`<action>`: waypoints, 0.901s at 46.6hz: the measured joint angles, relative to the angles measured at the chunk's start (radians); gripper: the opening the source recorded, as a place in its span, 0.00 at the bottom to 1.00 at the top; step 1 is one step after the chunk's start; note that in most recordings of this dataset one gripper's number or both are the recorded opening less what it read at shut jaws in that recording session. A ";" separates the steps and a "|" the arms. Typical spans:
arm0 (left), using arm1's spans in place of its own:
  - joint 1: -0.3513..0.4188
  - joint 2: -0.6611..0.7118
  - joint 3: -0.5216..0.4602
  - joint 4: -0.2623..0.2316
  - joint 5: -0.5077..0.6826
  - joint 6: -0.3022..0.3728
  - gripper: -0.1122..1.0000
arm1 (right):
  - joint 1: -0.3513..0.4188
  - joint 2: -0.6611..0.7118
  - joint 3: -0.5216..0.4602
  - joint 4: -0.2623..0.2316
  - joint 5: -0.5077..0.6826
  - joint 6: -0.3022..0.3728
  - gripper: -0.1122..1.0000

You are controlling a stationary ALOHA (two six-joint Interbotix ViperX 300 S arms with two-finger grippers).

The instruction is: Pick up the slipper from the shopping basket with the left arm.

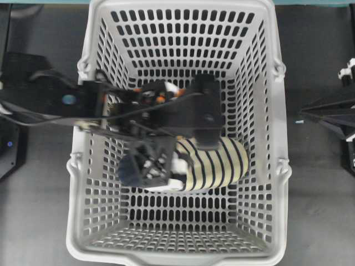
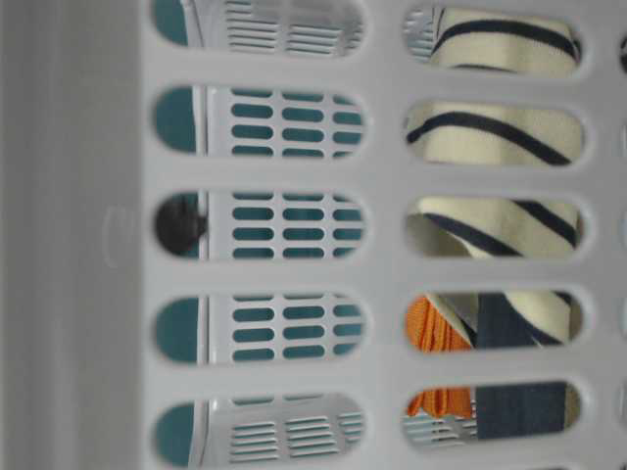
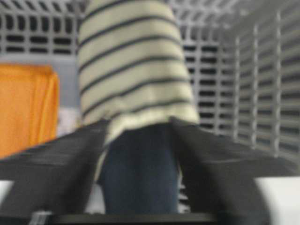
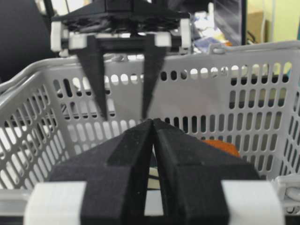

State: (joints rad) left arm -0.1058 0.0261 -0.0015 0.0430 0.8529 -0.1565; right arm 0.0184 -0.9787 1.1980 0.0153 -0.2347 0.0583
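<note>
Striped slipper [image 3: 133,84] under open left arm [image 1: 111,105] jaws

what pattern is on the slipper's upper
Cream with thin dark navy stripes on the slipper; the left wrist view shows it best.

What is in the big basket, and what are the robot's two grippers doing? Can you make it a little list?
basket: light-grey shopping basket with slotted walls
slipper: cream with navy stripes, inside the basket
left gripper: open over the slipper's dark navy heel end
right gripper: outside the basket, shut, holding nothing
orange cloth: beside the slipper in the basket
task stage: slipper not yet gripped
</note>
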 measured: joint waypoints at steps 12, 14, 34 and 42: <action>-0.009 0.141 -0.130 0.000 0.130 0.005 0.92 | 0.006 -0.003 0.008 0.000 0.000 0.000 0.10; -0.009 0.160 -0.144 0.000 0.140 0.005 0.91 | 0.006 -0.005 0.008 0.002 0.000 0.000 0.10; -0.009 0.285 -0.118 0.000 0.158 0.014 0.90 | 0.008 -0.005 0.026 0.002 0.000 0.000 0.10; -0.006 0.285 -0.087 0.000 0.126 0.031 0.63 | 0.009 -0.005 0.028 0.002 0.000 0.000 0.10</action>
State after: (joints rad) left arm -0.1120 0.3114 -0.0890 0.0430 0.9787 -0.1258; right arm 0.0276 -0.9833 1.2257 0.0169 -0.2347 0.0583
